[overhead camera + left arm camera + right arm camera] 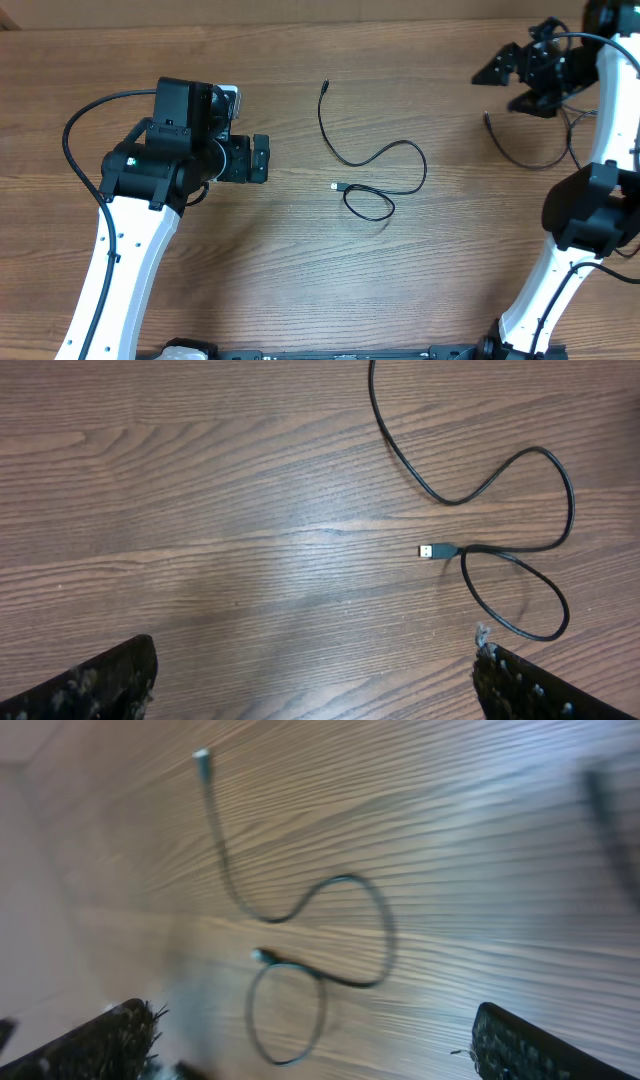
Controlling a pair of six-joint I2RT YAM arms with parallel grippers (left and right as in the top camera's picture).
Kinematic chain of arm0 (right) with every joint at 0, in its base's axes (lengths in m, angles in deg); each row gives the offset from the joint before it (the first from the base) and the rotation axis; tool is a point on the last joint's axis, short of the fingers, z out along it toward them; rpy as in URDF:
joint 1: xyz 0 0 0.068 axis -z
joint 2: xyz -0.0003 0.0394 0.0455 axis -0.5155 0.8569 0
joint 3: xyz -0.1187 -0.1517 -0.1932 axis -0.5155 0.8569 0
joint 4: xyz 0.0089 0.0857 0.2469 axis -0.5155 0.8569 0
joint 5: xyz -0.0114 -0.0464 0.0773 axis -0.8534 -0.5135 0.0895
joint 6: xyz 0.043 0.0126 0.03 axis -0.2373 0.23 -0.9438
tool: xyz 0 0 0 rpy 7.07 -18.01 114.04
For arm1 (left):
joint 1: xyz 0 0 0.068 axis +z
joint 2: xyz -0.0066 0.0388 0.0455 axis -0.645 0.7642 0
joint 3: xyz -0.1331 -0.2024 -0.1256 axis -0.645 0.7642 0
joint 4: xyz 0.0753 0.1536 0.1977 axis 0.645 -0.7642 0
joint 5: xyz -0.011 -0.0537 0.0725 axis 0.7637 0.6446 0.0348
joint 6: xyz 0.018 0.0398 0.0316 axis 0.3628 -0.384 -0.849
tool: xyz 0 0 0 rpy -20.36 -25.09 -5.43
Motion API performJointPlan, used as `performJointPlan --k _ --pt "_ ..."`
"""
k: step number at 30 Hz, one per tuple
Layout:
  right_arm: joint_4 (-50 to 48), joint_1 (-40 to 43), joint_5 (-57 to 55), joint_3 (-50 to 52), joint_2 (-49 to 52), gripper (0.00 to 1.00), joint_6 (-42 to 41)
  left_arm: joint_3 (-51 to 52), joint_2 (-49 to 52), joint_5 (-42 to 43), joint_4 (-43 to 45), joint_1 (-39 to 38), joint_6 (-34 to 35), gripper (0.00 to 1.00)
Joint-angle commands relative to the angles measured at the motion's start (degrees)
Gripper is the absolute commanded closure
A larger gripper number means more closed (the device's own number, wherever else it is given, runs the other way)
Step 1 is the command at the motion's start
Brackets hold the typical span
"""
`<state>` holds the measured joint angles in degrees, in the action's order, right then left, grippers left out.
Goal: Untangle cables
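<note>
While the left gripper (315,682) and right gripper (312,1045) gape empty, 2 cables (446,502) lie apart on wood-grain table (300,280).

Robotics lab setup, wood-grain worktop (300,290), white left arm (118,260) and right arm (550,290) at its near edge, thin black cables (424,170) lying loose.

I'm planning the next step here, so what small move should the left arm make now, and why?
Probably ease the open left gripper toward the plug of the middle cable. That cable crosses itself in a small loop right behind the plug, and the gripper holds nothing and is the nearer one.
</note>
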<state>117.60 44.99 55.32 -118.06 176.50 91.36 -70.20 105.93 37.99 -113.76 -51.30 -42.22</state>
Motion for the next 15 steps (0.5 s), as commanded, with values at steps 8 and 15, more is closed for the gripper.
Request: performJointPlan --k 8,15 --pt "0.0 -16.7 -13.4 0.4 -1.9 0.0 -6.5 -1.1 0.5 -0.4 0.0 0.2 0.4 0.0" --pt "0.0 -24.5 -21.9 0.9 -2.8 0.0 -11.9 -1.1 0.5 -0.4 0.0 0.2 0.4 0.01"
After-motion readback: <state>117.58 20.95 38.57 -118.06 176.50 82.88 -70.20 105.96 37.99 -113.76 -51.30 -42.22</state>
